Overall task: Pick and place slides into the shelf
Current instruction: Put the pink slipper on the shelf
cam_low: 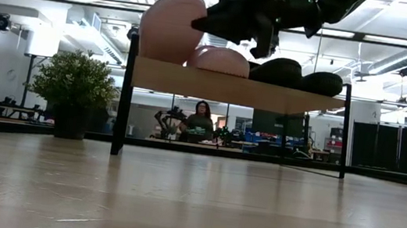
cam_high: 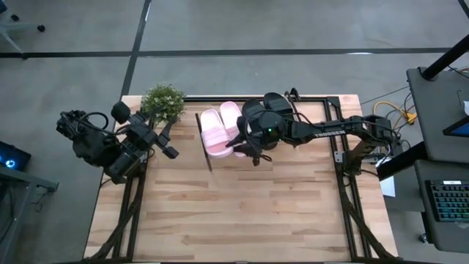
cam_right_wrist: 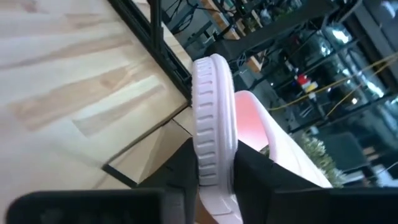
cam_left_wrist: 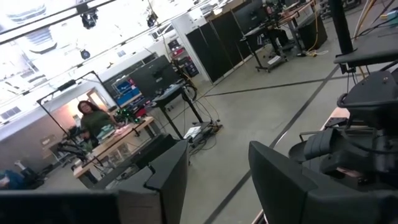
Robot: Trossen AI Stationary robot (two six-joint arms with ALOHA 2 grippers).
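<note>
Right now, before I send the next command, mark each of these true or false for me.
1. The right gripper holds a pale pink slide sandal by its sole edge. True.
2. Both black slide sandals lie on the bare tabletop. False: they sit on the slanted light wood shelf.
3. The left gripper holds a sandal. False: it holds nothing, parked beside the small green potted plant.
4. The other pale pink slide sandal rests on the shelf. True.
</note>
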